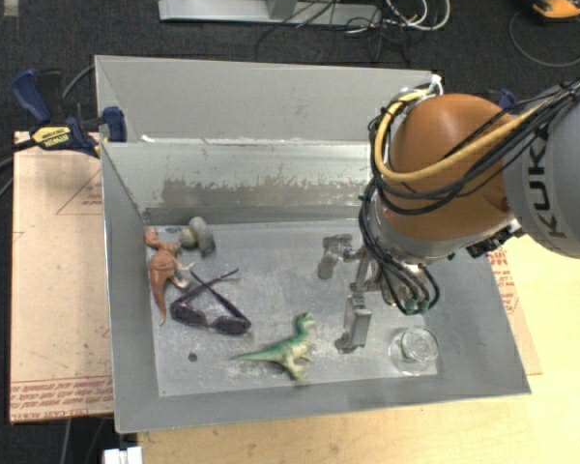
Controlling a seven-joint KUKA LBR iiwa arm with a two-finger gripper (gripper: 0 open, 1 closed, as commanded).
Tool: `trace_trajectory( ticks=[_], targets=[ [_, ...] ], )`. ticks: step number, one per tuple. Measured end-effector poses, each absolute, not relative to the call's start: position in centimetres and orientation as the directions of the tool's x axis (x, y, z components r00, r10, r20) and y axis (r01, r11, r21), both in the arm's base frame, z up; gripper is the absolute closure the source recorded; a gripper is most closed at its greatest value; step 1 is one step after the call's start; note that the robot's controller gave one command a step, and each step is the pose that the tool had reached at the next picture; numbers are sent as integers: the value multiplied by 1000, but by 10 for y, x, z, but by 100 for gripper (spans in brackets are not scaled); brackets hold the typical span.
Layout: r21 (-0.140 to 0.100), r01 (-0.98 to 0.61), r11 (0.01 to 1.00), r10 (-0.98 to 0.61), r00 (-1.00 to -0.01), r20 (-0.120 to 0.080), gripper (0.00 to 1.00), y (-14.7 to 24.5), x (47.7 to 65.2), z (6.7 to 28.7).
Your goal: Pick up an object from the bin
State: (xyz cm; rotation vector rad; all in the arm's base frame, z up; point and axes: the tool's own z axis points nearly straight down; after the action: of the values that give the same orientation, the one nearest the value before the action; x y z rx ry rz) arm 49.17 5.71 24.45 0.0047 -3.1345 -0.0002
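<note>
Orange wrist cover (445,138), wrapped in cables (435,184), sits highest over the right half of the grey bin (271,177), with the gripper (343,294) hanging below it.
Its two fingers (354,325) stand well apart, one toward the back wall and one toward the front, with only bare bin floor between them and nothing gripped. Nearest is a green toy dinosaur (288,348), lying on its side just left of the front finger, near the front wall. A clear round piece (413,346) lies just right of that same finger. Further left, dark sunglasses (211,309) rest with one arm folded out, and beside them an orange toy dinosaur (162,264) lies along the left wall. A small grey lump (199,235) lies by the orange dinosaur's head in the back left corner.
</note>
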Motion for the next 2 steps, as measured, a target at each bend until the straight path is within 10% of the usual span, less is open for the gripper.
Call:
trace_trajectory(
  ticks=[1,2],
  targets=[
    [1,0,1000,0,-1000,1,0,57,492,249],
    [2,-86,996,-86,-996,1,0,94,495,149]
  ],
)
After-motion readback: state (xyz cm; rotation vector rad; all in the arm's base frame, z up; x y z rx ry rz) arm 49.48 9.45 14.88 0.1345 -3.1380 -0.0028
